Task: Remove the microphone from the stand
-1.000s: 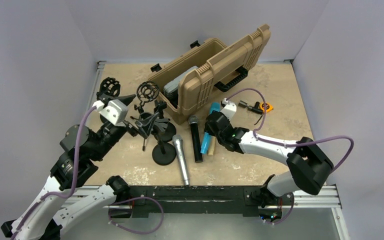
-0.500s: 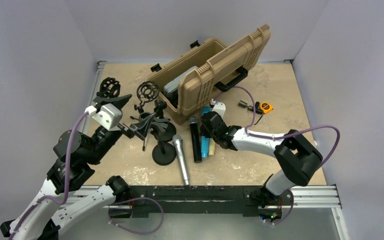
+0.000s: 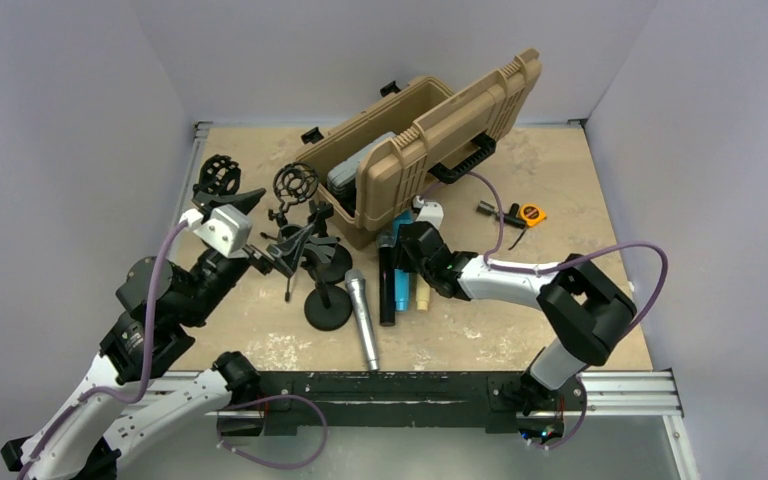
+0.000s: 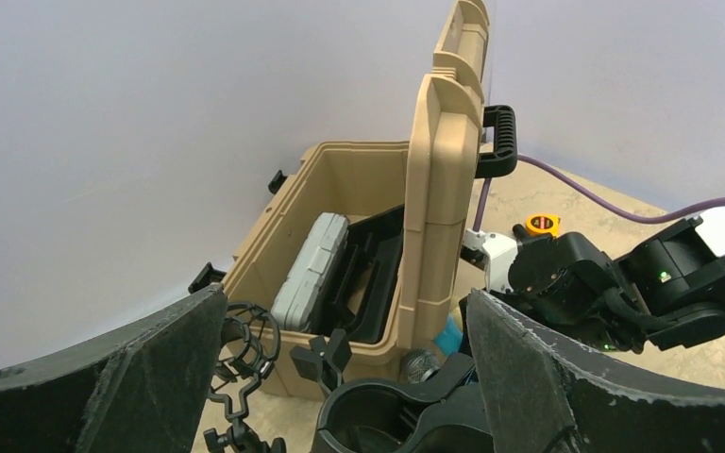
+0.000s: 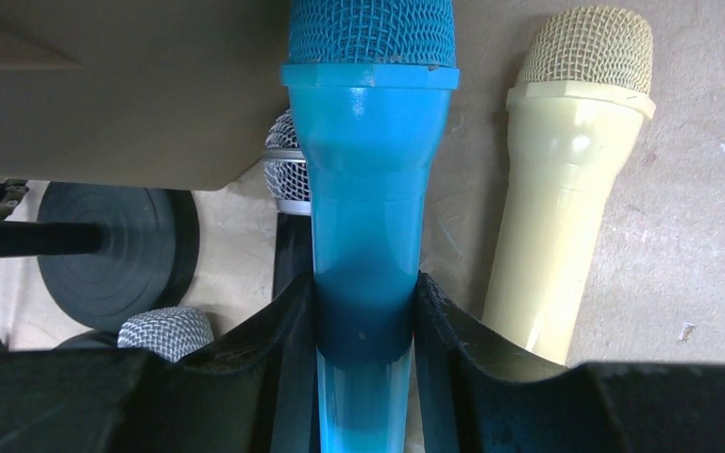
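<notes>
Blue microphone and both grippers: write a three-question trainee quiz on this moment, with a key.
1. True or false: the right gripper is shut on the blue microphone.
2. Pick one. The tan case is: A) shut and latched; B) open with its lid raised; C) lying upside down.
3. Fill the gap: the jaws of the left gripper stand ____.

Key: 1 true; 2 B; 3 open.
</notes>
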Action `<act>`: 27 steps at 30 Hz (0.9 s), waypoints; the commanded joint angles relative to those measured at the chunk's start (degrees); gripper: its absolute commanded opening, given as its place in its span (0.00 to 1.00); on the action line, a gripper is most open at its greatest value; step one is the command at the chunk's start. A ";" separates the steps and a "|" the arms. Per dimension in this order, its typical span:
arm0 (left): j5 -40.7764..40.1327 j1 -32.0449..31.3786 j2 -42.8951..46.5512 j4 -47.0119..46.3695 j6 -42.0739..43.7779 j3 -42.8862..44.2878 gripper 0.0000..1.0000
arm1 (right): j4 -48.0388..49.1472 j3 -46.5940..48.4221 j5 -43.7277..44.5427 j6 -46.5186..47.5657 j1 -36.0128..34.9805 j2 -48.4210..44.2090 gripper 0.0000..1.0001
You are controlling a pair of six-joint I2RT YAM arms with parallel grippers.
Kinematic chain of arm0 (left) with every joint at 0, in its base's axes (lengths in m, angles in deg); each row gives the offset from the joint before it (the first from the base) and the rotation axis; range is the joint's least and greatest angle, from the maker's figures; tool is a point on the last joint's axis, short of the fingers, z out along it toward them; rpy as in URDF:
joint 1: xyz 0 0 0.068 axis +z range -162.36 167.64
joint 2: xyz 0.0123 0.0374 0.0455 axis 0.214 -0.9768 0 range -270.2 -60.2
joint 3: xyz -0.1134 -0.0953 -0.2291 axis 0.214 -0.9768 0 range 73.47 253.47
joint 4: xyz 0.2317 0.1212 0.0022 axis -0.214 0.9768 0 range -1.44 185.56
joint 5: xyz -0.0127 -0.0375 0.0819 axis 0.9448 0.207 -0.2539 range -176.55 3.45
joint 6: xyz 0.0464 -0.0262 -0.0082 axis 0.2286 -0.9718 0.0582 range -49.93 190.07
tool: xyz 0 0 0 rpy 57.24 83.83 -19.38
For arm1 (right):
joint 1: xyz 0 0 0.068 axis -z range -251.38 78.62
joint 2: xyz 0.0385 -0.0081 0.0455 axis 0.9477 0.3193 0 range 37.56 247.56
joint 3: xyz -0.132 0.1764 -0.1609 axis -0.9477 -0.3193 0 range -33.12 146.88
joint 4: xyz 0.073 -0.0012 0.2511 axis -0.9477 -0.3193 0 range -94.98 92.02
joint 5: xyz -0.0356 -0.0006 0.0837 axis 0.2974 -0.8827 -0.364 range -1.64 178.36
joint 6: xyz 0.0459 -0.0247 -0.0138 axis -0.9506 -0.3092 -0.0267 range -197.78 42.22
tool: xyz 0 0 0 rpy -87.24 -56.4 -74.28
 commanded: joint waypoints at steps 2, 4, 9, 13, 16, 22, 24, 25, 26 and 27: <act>-1.69 -0.31 -0.75 -2.81 0.73 -0.51 0.95 | 5.12 0.98 0.25 0.93 0.09 1.33 0.29; -1.55 -0.38 -0.83 -2.73 0.54 -0.47 0.95 | 6.03 0.36 -0.04 1.01 0.09 1.05 0.32; -1.99 -0.36 -1.00 -2.89 0.94 -0.65 0.95 | 6.17 0.50 0.57 1.22 0.09 1.43 0.39; -2.02 -0.34 -1.03 -3.05 1.19 -0.90 0.95 | 6.22 1.36 0.75 1.54 0.09 2.25 0.45; -2.68 -0.49 -1.29 -3.37 1.30 -1.17 0.95 | 6.77 1.14 0.83 1.59 0.08 1.92 0.50; -2.78 -0.87 -0.09 -3.74 1.72 -1.50 0.94 | 7.10 0.07 2.02 2.16 0.07 -2.65 0.56; -2.66 -0.87 0.69 -4.02 1.90 -1.76 0.94 | 7.24 -0.37 2.51 2.37 0.08 -5.62 0.57; -2.66 -0.87 1.25 -4.34 1.93 -1.89 0.94 | 7.47 -0.90 2.64 2.52 0.08 -7.45 0.58; -2.87 -0.89 1.82 -4.60 1.81 -1.96 0.94 | 7.73 -1.35 2.68 2.75 0.09 -9.14 0.58; -3.14 -0.87 2.51 -4.73 1.64 -1.97 0.94 | 7.96 -1.83 2.68 2.91 0.09 -11.34 0.59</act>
